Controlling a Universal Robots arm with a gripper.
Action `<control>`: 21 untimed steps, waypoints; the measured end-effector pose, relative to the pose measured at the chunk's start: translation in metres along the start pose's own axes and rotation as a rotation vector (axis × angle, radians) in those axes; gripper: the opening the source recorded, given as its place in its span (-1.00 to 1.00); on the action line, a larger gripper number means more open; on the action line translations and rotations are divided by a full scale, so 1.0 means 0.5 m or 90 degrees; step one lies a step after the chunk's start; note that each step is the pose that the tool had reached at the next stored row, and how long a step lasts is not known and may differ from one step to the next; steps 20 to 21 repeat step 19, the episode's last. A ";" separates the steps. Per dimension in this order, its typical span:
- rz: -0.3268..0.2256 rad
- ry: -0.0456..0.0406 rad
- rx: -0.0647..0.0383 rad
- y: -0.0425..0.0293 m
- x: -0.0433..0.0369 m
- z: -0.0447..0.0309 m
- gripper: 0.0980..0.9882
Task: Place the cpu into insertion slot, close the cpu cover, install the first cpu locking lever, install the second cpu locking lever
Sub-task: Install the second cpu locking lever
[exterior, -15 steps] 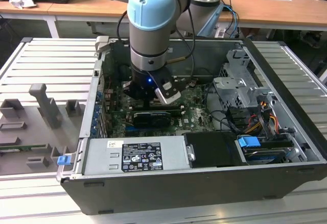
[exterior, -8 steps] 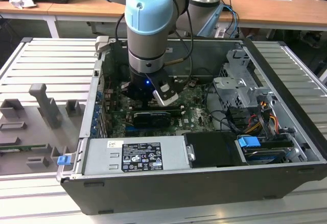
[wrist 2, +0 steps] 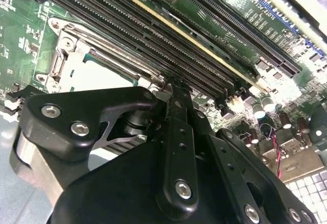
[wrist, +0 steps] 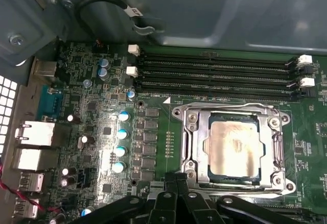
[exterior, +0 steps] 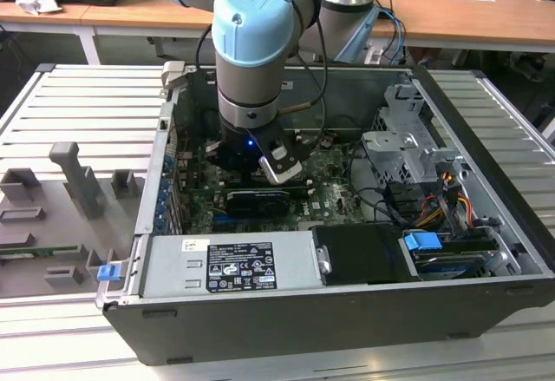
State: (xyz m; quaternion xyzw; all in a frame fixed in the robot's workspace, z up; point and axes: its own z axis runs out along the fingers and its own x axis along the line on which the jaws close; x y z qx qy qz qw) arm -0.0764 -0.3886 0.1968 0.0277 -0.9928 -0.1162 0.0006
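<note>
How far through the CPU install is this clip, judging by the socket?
Done: the cpu sits in the socket, and the cpu cover lies closed around it as a silvery frame. In hand: the gripper is down at the socket's edge, and nothing shows held in it. Left: whether either locking lever is latched cannot be made out, so both lever steps count as unconfirmed.

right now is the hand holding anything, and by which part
Nothing is held. The hand is shut and empty beside the socket, where the cpu already sits under the closed cpu cover.
</note>
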 end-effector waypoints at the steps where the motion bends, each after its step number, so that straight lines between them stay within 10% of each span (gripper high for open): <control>1: 0.000 -0.0001 -0.001 0.000 0.001 0.000 -0.98; 21: 0.000 -0.0008 -0.012 0.007 0.004 -0.036 -0.98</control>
